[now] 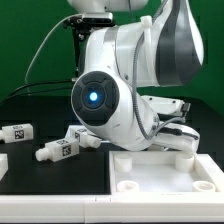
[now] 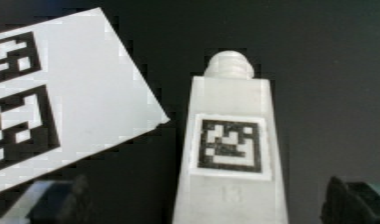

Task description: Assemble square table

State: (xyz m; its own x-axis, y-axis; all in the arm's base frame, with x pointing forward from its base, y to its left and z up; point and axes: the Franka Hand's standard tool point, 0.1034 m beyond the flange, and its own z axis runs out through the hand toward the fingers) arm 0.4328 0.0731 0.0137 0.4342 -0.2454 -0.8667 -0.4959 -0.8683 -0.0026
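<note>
tabletop (image 1: 165,170) cropped, leg (image 2: 228,110) base cut off, marker board (image 2: 102,92) cropped

The exterior view looks from low and close across the black table (image 1: 50,115) toward a green backdrop (image 1: 25,50), the arm (image 1: 110,95) filling most of its frame. The wrist view faces down on that same table from very near, taking in one leg (image 2: 228,140) and a corner of the marker board (image 2: 62,110).
</note>
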